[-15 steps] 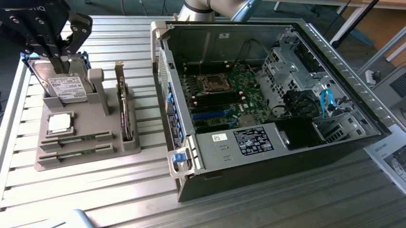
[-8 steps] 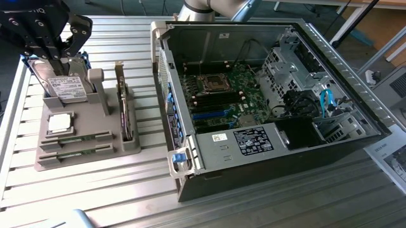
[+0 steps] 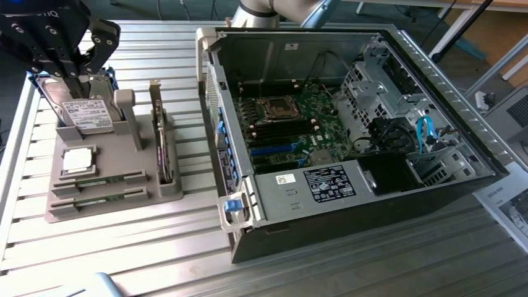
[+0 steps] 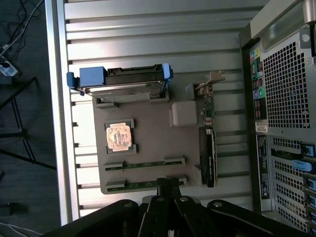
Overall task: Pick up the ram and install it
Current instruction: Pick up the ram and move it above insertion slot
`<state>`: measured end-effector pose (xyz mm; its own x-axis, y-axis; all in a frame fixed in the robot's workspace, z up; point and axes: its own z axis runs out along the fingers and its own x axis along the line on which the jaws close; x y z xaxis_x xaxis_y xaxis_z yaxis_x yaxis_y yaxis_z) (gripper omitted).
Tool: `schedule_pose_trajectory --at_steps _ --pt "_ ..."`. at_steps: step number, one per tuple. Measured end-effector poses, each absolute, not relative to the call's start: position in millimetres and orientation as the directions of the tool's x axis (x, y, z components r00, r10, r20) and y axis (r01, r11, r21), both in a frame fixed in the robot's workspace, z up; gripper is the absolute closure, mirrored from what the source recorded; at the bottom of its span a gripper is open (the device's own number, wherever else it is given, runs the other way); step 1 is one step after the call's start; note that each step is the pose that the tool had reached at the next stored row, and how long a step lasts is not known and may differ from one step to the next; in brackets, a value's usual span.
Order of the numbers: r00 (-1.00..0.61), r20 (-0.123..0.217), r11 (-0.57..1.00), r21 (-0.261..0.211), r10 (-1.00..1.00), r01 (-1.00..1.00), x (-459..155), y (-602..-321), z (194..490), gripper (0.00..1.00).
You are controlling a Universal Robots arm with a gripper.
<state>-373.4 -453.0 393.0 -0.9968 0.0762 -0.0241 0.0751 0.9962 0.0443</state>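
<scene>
The gripper (image 4: 168,184) hung closed and empty above the grey tray (image 4: 153,140), its tips nearest the ram (image 4: 134,184) lying along the tray's edge.

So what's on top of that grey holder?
A hard drive with blue ends, a square chip, two green ram sticks, and a tall card standing on edge. The sticks' bottom edges are hidden, sunk into the holder.

Exterior camera: high, tilted down, far enough back to take in tray (image 3: 107,209) and open case (image 3: 256,49) beside it. My wrist camera: behind my gripper (image 4: 165,183), straight above tray, closer. Shared: tray, case wall nearest tray, slatted table (image 3: 165,247).
</scene>
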Motion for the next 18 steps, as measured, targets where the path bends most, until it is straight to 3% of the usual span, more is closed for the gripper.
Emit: schedule_pose_trajectory --at_steps 18 --pt "-0.997 -0.024 0.996 0.044 -0.076 -0.077 -373.4 -453.1 393.0 0.89"
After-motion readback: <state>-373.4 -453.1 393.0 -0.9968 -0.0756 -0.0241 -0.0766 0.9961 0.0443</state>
